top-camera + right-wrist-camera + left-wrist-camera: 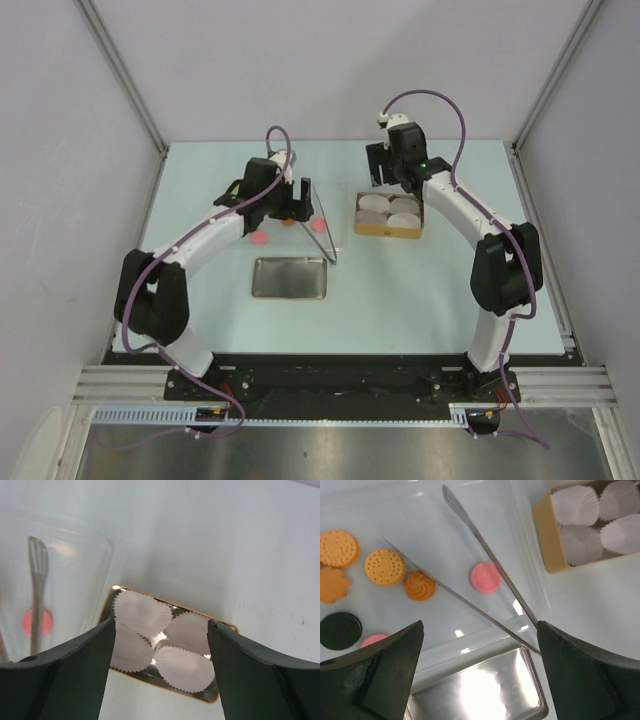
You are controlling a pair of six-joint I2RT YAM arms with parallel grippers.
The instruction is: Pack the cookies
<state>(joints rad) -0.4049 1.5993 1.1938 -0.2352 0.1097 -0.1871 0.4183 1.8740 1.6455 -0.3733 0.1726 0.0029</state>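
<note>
Several cookies lie on a clear plastic tray (435,525): orange ones (384,566), two pink ones (485,577) and a black one (340,630). From above, a pink cookie (260,238) and an orange one (288,220) show beside the left arm. My left gripper (480,626) hangs open and holds nothing, above the near edge of that tray. Metal tongs (485,550) lie across the tray. My right gripper (161,624) is open and holds nothing, above a gold box (210,700) lined with white paper cups (142,612).
A shallow steel tray (290,277) lies in front of the cookies, near the left arm. The gold box (385,232) sits right of the tongs (322,225). Grey walls close in the table on three sides.
</note>
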